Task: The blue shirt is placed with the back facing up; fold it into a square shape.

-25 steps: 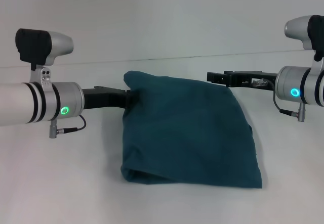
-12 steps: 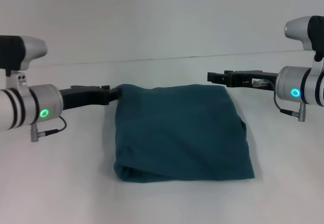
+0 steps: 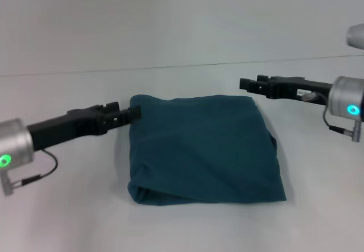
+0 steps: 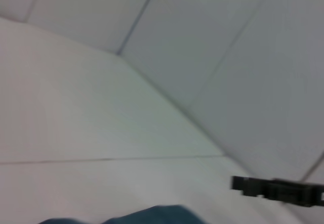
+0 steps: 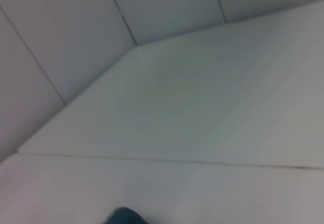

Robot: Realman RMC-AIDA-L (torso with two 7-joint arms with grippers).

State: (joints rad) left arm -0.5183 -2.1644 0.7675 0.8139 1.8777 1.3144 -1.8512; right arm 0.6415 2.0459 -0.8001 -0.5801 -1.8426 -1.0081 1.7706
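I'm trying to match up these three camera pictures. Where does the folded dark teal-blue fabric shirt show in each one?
Head view: the folded dark teal-blue fabric shirt lies mid-table, between both arms.
Left wrist view: only a blue sliver at the bottom edge.
Right wrist view: a small dark corner at the bottom edge.
Shared landmark: the white table.

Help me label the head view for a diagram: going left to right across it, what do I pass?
Left claw at the shirt's far left corner → blue shirt, folded flat on the table → right claw, off the shirt's far right corner.
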